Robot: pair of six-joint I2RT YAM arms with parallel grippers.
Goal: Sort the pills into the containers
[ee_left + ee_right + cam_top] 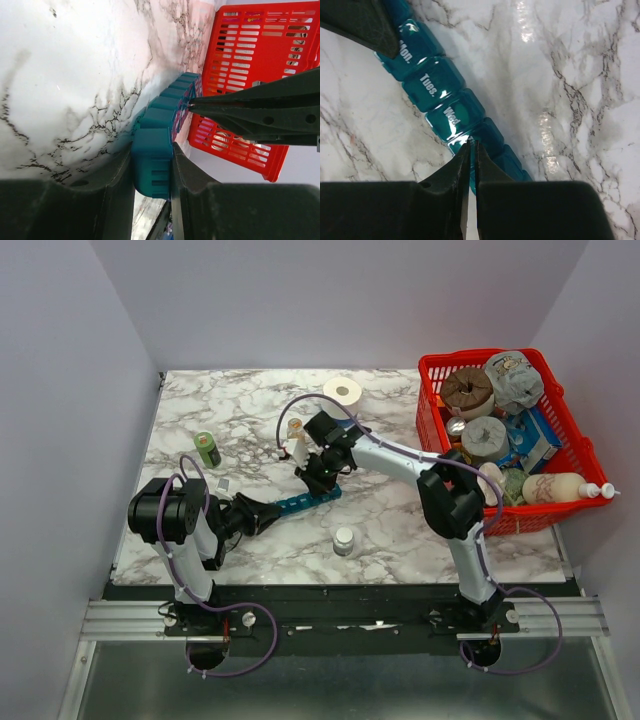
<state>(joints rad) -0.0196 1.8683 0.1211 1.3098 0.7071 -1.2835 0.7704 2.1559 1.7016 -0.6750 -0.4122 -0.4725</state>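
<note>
The containers [310,499], a teal strip of lidded day compartments, lie on the marble table at centre. My left gripper [268,513] is shut on the strip's left end, and the left wrist view shows that end [152,170] pinched between both fingers [115,200]. My right gripper [318,480] points down onto the strip. In the right wrist view its jaws [473,143] stand shut, tips touching the lid just past the "Wed." compartment [455,114]. Nothing shows between those tips. All lids in view look closed. No pills are visible.
A red mesh basket [430,410] full of items stands at the right. A white-capped bottle [344,540] sits near the front. An amber jar [295,432], a green bottle [208,449] and a tape roll [343,392] stand further back.
</note>
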